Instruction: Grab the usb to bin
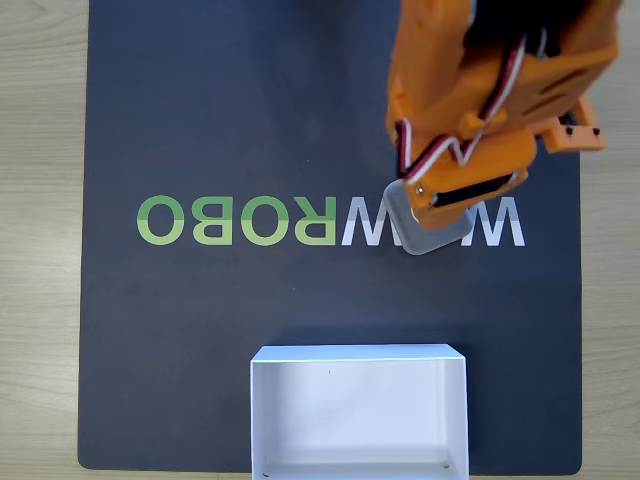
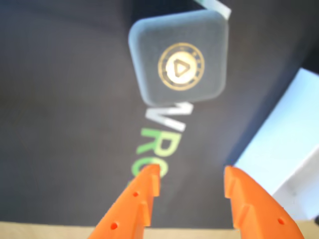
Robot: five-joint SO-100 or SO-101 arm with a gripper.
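The usb [image 2: 179, 57] is a grey square case with rounded corners and a round gold triangle emblem, lying flat on the dark mat. In the fixed view its grey edge [image 1: 432, 238] peeks out below the orange arm, which covers most of it. My gripper [image 2: 192, 174] stands open, its two orange fingers [image 2: 144, 191] apart and short of the case, with nothing between them. The bin [image 1: 358, 410], a white shallow box, sits at the mat's near edge in the fixed view, and its white wall [image 2: 284, 149] shows at the right in the wrist view.
The dark mat [image 1: 200, 120] carries green and white lettering [image 1: 235, 220] across its middle. Light wooden tabletop [image 1: 40, 240] borders the mat on both sides. The orange arm [image 1: 490, 90] reaches in from the top right.
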